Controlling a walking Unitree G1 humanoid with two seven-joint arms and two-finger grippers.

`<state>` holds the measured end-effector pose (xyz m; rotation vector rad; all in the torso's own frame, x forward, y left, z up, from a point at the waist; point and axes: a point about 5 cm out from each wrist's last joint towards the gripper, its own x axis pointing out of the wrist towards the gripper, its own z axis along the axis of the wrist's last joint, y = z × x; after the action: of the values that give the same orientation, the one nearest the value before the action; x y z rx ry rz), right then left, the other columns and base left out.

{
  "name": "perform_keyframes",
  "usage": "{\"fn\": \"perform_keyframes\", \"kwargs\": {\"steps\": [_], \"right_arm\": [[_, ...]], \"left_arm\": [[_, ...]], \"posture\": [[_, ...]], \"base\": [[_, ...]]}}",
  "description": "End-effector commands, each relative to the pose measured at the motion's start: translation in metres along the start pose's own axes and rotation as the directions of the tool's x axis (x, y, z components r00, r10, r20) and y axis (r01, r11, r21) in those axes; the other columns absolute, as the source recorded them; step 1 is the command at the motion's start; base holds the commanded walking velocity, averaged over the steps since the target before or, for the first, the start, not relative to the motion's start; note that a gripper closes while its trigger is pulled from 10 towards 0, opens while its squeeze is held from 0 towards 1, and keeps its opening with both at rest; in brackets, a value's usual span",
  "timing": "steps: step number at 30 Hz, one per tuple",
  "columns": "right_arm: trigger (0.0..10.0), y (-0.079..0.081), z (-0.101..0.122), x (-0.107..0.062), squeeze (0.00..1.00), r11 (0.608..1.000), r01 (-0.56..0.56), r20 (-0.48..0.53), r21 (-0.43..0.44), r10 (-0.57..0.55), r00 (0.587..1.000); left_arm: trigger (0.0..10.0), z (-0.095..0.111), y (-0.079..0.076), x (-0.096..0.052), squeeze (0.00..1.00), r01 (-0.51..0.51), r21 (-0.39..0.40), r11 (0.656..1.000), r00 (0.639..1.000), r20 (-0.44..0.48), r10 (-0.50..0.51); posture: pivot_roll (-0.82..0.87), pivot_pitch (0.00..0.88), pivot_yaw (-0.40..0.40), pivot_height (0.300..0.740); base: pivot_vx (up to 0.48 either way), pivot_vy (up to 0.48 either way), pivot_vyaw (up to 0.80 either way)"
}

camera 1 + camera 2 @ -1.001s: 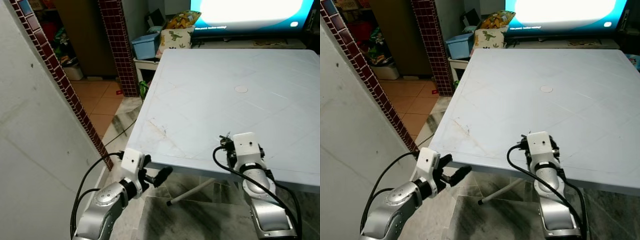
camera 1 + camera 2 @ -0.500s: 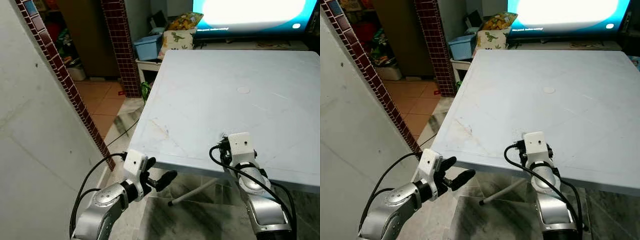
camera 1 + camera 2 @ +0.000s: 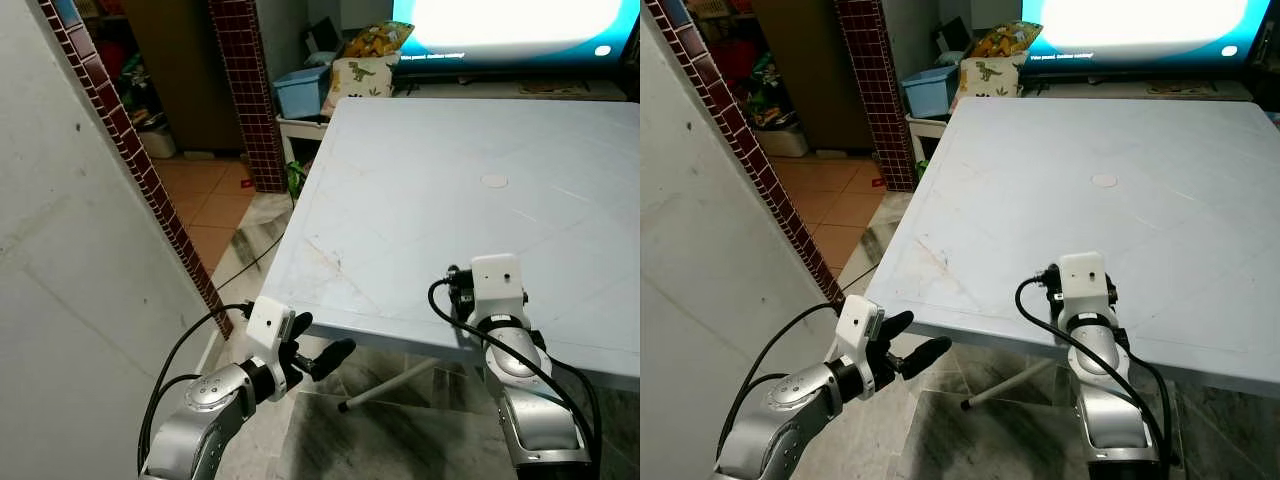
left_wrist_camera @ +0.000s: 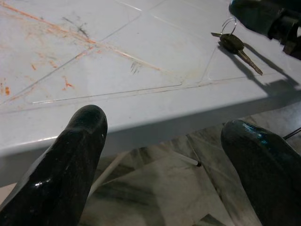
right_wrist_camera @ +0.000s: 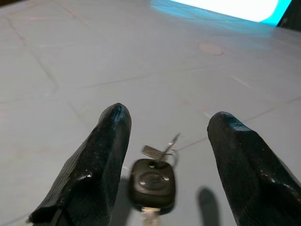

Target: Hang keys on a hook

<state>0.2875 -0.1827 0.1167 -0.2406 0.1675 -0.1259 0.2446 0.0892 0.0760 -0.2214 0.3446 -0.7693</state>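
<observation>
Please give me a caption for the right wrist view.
Open right end effector poised over the keys lying on the white table.

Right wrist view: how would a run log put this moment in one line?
right gripper: open, straddling black-headed key on metal ring | key: lying on pale plastic table, ungrasped | left gripper: open, beside table edge

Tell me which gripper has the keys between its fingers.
The right gripper: the keys lie on the table between its open fingers. The left gripper hangs beside the table edge.

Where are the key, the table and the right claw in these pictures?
key (image 5: pixel 152 181), right wrist view, on its black head.
table (image 3: pixel 420 190), left eye view, on its bare top.
right claw (image 5: pixel 167 136), right wrist view, midway between its fingertips.
</observation>
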Motion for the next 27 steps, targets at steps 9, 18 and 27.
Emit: {"fn": "perform_keyframes", "kwargs": {"steps": [9, 18, 27], "right_arm": [[10.0, 0.017, -0.004, -0.007, 0.0, 0.991, -0.053, -0.064, 0.12, 0.062, 0.996], [10.0, 0.016, -0.014, -0.01, 0.0, 0.993, -0.043, -0.152, 0.106, 0.059, 0.987], [10.0, 0.013, -0.015, -0.012, 0.0, 0.997, -0.031, -0.166, 0.067, 0.042, 0.985]], "left_arm": [[10.0, 0.009, -0.001, -0.002, 0.0, 0.067, 0.023, 0.997, 0.998, 0.0, -0.067], [10.0, 0.019, -0.008, -0.003, 0.0, 0.103, -0.007, 0.995, 0.993, 0.06, -0.103], [10.0, 0.021, -0.009, -0.002, 0.0, 0.105, -0.014, 0.994, 0.992, 0.07, -0.104]], "posture": [[-0.08, 0.0, 0.108, 0.74], [-0.07, 0.0, 0.104, 0.74], [-0.08, 0.0, 0.102, 0.74]], "base": [[0.0, 0.0, 0.0], [0.0, 0.0, 0.0], [0.0, 0.0, 0.0]]}}
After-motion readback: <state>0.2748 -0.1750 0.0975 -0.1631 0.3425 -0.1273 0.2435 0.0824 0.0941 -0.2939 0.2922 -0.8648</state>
